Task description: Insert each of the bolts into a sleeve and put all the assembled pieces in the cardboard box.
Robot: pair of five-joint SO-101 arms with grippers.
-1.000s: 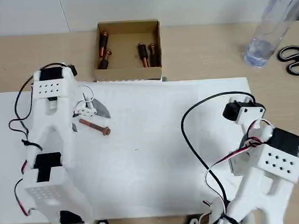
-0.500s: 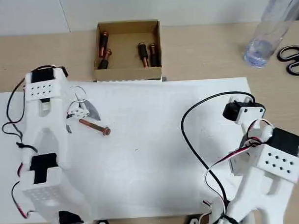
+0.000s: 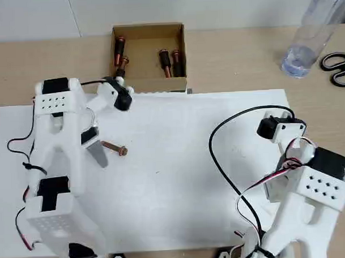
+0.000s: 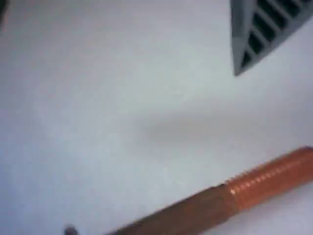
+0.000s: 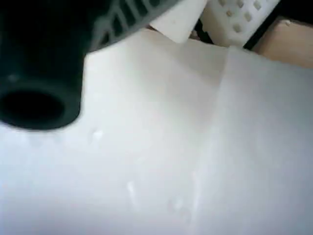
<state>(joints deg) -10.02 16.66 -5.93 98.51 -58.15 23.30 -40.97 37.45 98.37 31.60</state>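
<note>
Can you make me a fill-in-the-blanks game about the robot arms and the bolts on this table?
1. The loose copper bolt lies on the white ____.
2. The cardboard box holds ____ assembled pieces.
3. The right claw holds a black ____ with a round hole.
4. Beside the water bottle lie black ____.
Missing words: paper; four; sleeve; scissors.

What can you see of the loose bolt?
The bolt is copper-coloured metal: smooth shank, threaded stretch, flanged head. It lies flat, without a sleeve, on the white sheet, head pointing away from the left gripper at its other end; contact unclear.
</note>
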